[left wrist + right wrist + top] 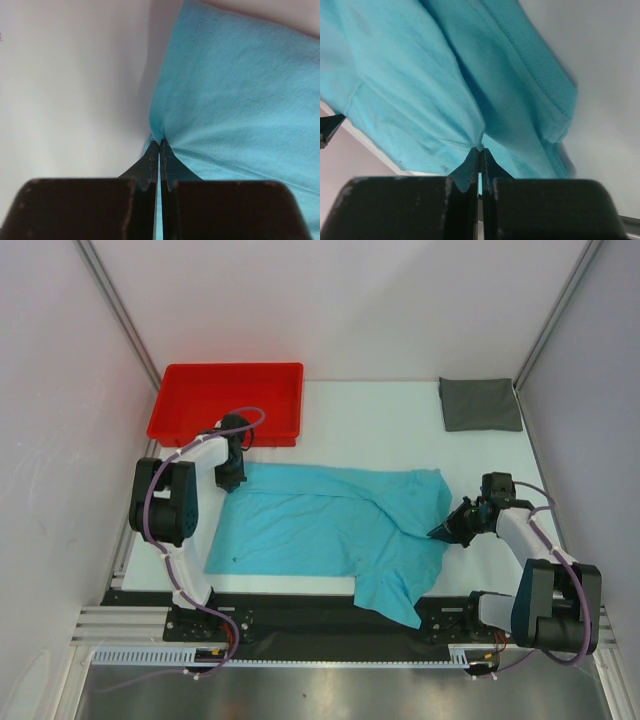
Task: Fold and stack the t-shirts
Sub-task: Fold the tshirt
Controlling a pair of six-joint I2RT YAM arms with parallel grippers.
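The turquoise t-shirt (320, 525) lies spread and partly folded across the middle of the white table, one part hanging over the front edge. My left gripper (232, 480) is shut on its far left corner; the left wrist view shows the cloth (240, 90) pinched between the fingertips (154, 157). My right gripper (440, 532) is shut on the shirt's right side; the right wrist view shows the cloth (445, 85) bunched at the fingertips (472, 161). The dark grey t-shirt (480, 403) lies as a small folded rectangle at the far right.
A red plastic tray (228, 402) stands at the far left, just behind my left gripper. White walls with metal posts enclose the table on three sides. The black rail runs along the front edge (320, 612).
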